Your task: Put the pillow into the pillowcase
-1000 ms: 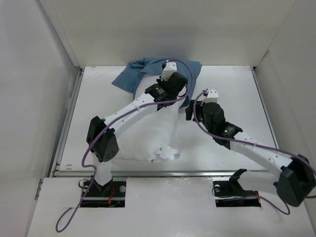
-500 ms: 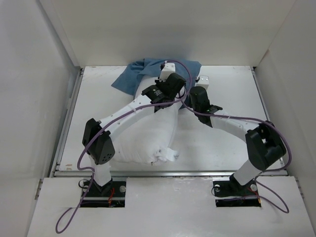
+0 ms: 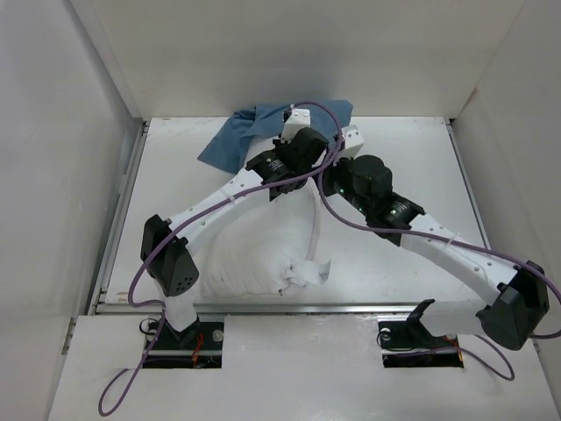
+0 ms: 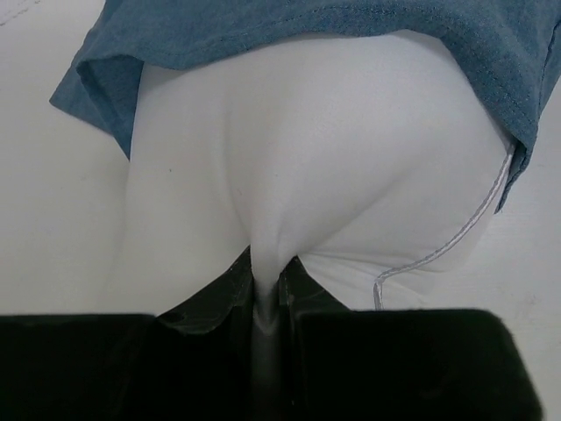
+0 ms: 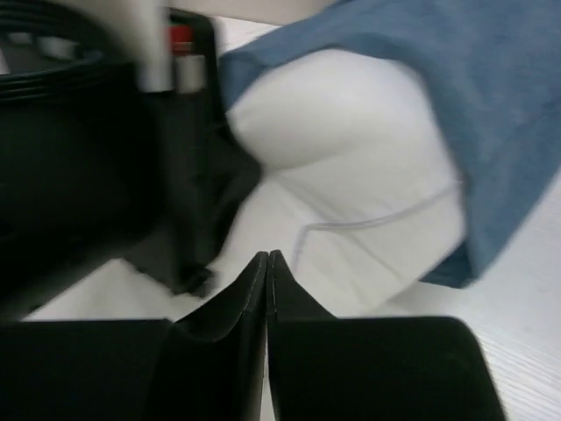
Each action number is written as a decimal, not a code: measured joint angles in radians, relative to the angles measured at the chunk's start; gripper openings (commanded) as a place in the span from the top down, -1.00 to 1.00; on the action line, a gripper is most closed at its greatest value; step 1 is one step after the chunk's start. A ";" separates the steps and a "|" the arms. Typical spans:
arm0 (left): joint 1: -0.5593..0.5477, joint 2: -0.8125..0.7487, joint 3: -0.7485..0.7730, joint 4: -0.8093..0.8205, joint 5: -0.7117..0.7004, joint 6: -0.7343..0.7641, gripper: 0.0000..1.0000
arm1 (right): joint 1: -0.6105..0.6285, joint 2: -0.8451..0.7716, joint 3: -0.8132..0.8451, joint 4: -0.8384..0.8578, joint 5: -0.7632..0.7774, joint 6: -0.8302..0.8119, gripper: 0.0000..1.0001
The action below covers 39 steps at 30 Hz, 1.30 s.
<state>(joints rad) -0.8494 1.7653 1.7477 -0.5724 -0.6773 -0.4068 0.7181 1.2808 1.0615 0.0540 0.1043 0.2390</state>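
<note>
Pillowcase holds only one end of the pillow, which left hand pinches; right hand pressed together.

A white bench is pictured from above, enclosed by a left panel, a back panel and a right panel, all pale and plain. A metal rail is fixed along the bench's near edge (reaching almost from corner to corner). Past that edge a white board is laid, into which a left cut-out and a right cut-out, both dark and rectangular, are set.
</note>
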 measured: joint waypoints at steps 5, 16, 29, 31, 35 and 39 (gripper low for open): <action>-0.002 -0.010 -0.001 -0.003 -0.004 0.002 1.00 | -0.083 0.019 -0.036 -0.045 0.115 0.031 0.43; 0.000 -0.068 -0.006 -0.016 -0.005 0.003 1.00 | -0.167 0.264 -0.075 -0.042 0.202 0.057 -0.54; 0.000 -0.078 -0.020 -0.024 -0.011 0.002 1.00 | -0.274 0.384 0.011 0.227 0.223 0.156 -0.54; 0.000 -0.078 -0.020 -0.024 -0.013 0.003 1.00 | -0.275 0.391 0.011 0.298 0.180 0.149 -0.54; 0.004 -0.078 -0.020 -0.027 -0.027 0.007 1.00 | -0.277 0.456 0.058 0.358 0.120 0.143 -0.41; 0.007 -0.078 -0.020 -0.031 -0.032 0.008 1.00 | -0.277 0.500 0.061 0.420 0.097 0.192 -0.27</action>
<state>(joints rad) -0.8425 1.6871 1.7279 -0.6037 -0.7094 -0.3992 0.4408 1.7805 1.1225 0.4740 0.2012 0.4309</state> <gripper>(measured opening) 0.080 0.649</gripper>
